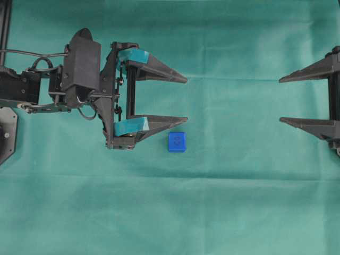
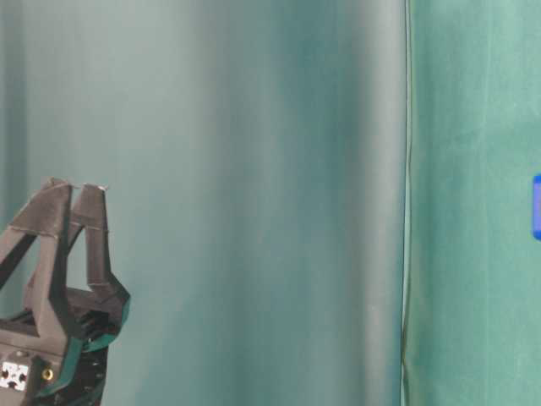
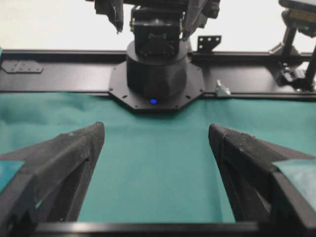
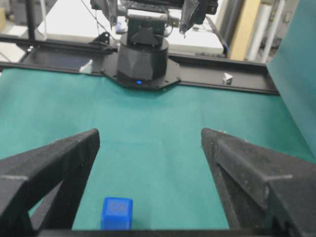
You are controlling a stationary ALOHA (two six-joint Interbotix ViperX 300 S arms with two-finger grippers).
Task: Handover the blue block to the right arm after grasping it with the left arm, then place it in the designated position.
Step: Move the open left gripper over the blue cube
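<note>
The blue block (image 1: 177, 142) sits on the green cloth (image 1: 223, 202) of the table, just beside the lower finger of the left arm's tool (image 1: 186, 99), outside its wide, empty jaws; the right arm's tool (image 1: 280, 100) also gapes wide, well apart

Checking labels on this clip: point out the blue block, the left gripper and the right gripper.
blue block (image 1: 177, 142): overhead view, top face.
left gripper (image 1: 183, 99): overhead view, gap midway between its taped fingers' tips.
right gripper (image 1: 283, 100): overhead view, gap midway between its black fingertips.
</note>
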